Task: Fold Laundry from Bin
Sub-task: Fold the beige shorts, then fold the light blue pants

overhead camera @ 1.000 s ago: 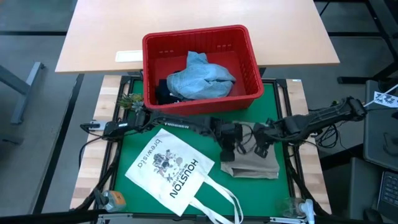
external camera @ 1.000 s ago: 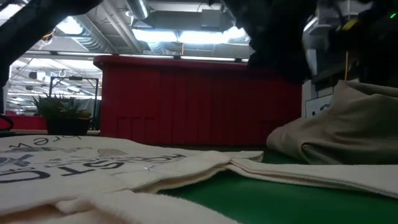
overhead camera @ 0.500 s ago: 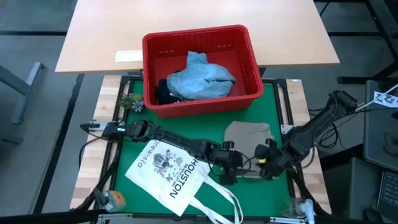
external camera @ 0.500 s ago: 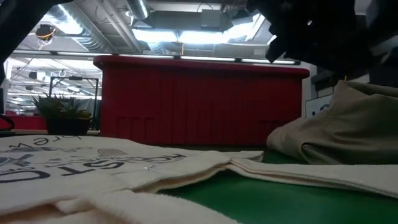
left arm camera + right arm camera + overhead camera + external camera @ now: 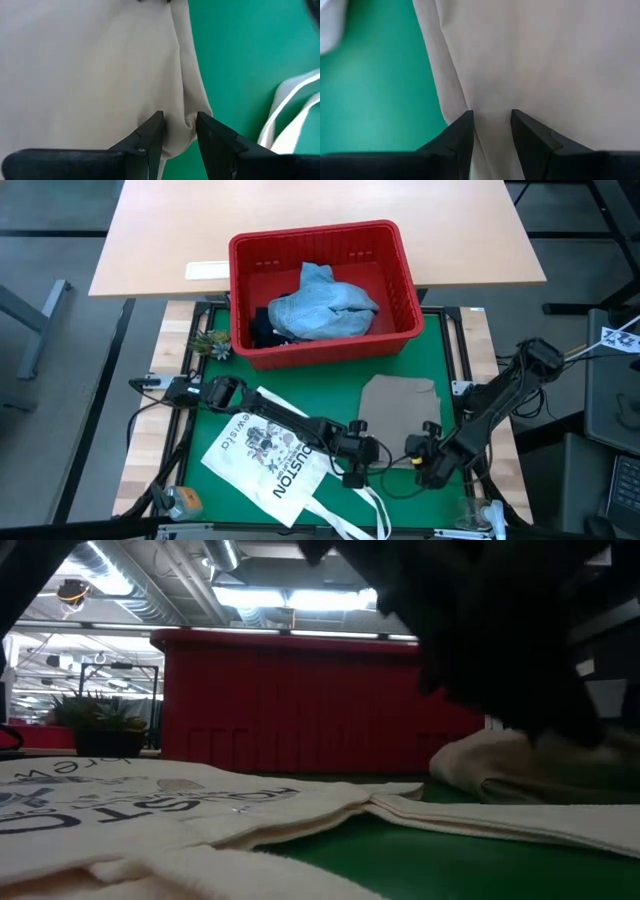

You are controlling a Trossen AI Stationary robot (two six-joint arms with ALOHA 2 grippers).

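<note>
A beige cloth lies spread flat on the green mat, just in front of the red bin and apart from it, laid out there so it can be folded. Both grippers are at its edge farthest from the bin, one near each corner, likely so that edge can be carried evenly. The left gripper has its fingers part open around a bunched fold at the hem, as its wrist view shows. The right gripper is likewise part open over the cloth near its other hem. Inside the bin, light blue jeans sit heaped over a dark garment, waiting their turn. A white tote bag printed with lettering lies on the mat beside the cloth, under the left arm, further from the bin.
</note>
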